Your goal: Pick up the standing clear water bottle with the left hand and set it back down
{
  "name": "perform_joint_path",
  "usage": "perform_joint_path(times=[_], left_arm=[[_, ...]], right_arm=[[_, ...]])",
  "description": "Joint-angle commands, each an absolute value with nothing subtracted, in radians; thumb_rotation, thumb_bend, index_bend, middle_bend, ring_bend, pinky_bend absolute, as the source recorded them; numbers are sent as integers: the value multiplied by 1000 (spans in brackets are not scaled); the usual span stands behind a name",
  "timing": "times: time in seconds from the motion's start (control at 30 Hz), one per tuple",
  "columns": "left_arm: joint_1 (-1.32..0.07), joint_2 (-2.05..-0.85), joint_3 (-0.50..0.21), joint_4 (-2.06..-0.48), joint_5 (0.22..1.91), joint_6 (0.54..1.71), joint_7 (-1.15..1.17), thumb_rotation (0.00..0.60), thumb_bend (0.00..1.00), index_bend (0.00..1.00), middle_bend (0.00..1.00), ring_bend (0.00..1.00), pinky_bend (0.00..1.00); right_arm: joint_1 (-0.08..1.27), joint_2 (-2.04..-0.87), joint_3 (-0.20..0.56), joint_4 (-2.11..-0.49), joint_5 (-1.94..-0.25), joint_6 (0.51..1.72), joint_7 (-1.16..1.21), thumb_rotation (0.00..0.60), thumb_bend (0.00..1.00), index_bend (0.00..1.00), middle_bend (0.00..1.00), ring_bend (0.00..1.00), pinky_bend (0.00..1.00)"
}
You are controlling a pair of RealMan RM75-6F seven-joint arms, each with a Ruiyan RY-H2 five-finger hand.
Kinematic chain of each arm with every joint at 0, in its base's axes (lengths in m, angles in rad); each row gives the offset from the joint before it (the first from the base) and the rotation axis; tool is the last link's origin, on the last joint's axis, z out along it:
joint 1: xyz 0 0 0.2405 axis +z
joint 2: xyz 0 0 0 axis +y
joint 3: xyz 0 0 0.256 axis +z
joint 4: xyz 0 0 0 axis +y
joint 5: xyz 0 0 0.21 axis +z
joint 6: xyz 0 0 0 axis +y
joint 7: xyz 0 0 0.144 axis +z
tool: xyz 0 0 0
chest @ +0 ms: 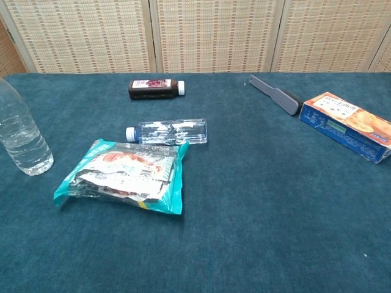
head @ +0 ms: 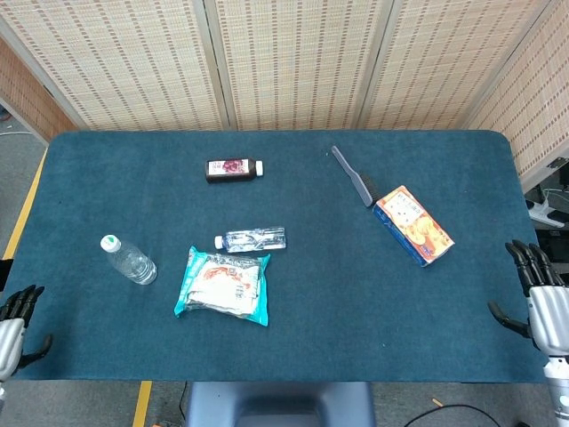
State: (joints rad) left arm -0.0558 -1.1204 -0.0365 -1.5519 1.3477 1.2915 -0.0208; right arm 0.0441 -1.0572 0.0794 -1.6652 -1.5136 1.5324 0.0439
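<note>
The clear water bottle [head: 130,260] with a green-and-white cap stands upright at the table's left; the chest view shows its body [chest: 21,135] at the far left edge. My left hand [head: 12,325] is at the near-left corner of the table, well short of the bottle, fingers apart and empty. My right hand [head: 539,300] sits off the table's right edge, fingers spread, holding nothing. Neither hand appears in the chest view.
A teal snack bag [head: 223,285] lies right of the bottle, with a small clear bottle [head: 252,238] on its side behind it. Farther back lie a dark juice bottle [head: 234,168], a grey brush [head: 355,176] and an orange box [head: 412,225].
</note>
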Motion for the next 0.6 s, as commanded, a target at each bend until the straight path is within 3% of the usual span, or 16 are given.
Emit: perform_joint_path(times=[0.03,0.2,0.6], left_arm=[[-115,-1113,-80,-1604,1251,1164,-154,600,367,0,0,0,144],[-161,-1152,-124,-1589,1196,1080,-276,600,367,0,0,0,143],[-211,-1344,-199,-1486,1195,1175,-291,600,353,0,0,0,137]], right_arm=[[52,-1055,75,-1661,-1517,1515,53,600,165,0,35,0,262],[67,-1046,68,-1653,-1522,1482,70,600,165,0,35,0,262],[80,-1020,44,-1648,-1553,1452,113,600,166,0,35,0,262]])
